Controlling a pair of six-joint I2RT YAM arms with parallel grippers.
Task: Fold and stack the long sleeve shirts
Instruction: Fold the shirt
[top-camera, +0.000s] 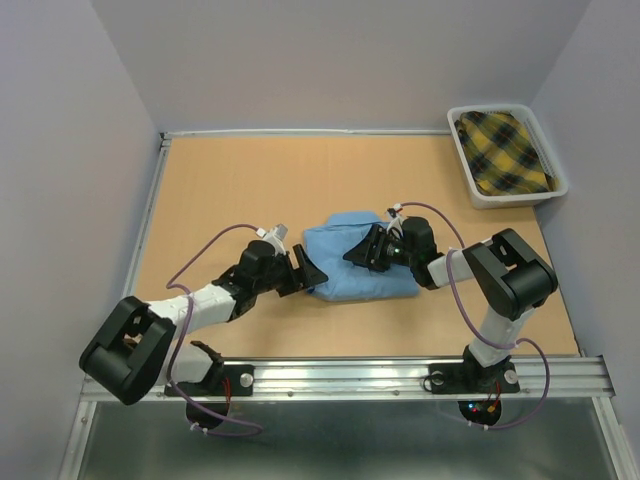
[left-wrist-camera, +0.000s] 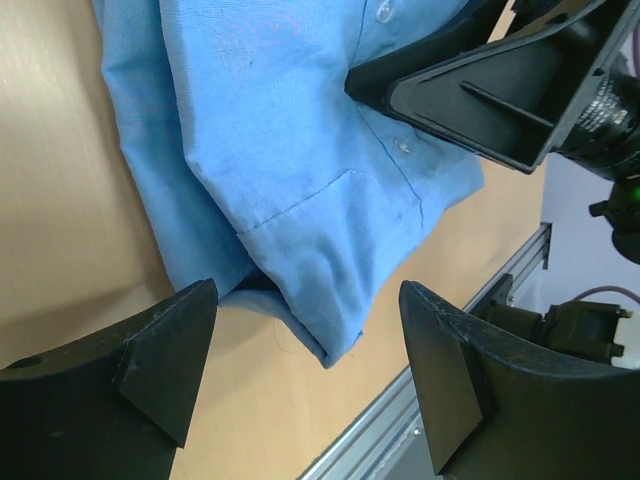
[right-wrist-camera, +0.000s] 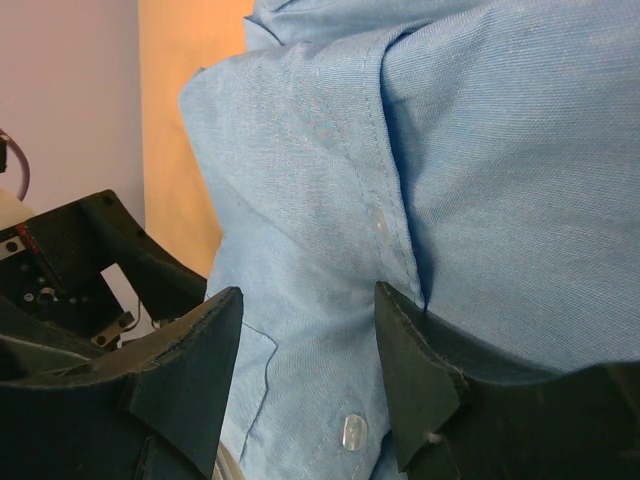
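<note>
One of the long sleeve shirts, a light blue shirt (top-camera: 355, 268) with buttons, lies folded in a compact bundle at the middle of the table. My left gripper (top-camera: 308, 272) stands open at its left edge. In the left wrist view a corner of the shirt (left-wrist-camera: 300, 150) lies on the table between the spread fingers (left-wrist-camera: 170, 350), touching neither. My right gripper (top-camera: 363, 254) is open and low over the top of the shirt. The right wrist view shows its fingers (right-wrist-camera: 410, 370) straddling the button placket (right-wrist-camera: 380, 228), gripping nothing.
A white bin (top-camera: 462, 165) at the back right holds yellow and black plaid cloth (top-camera: 505, 152). A metal rail (top-camera: 400, 372) runs along the near table edge. Grey walls close in the table on three sides. The two grippers are close together over the shirt.
</note>
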